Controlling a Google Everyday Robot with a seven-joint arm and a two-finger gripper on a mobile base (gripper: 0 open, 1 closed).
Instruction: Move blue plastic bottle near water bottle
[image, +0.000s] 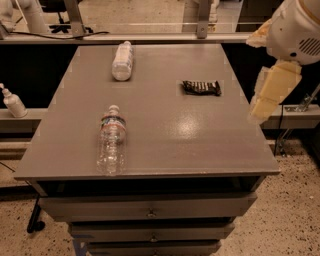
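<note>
The blue plastic bottle (122, 61) lies on its side at the far left of the grey table (175, 145), with its white cap pointing away. The water bottle (111, 141), clear and ribbed with a narrow label band near its neck, lies on its side at the near left, cap toward the far edge. The two bottles are well apart. My gripper (270, 92), cream-coloured under the white arm (297, 25), hangs beyond the table's right edge, far from both bottles and holding nothing that I can see.
A dark snack bar wrapper (201, 88) lies at the far right of the table. Drawers (150, 212) are below the tabletop. A white spray bottle (12, 102) stands on a ledge to the left. A rail and posts run behind the table.
</note>
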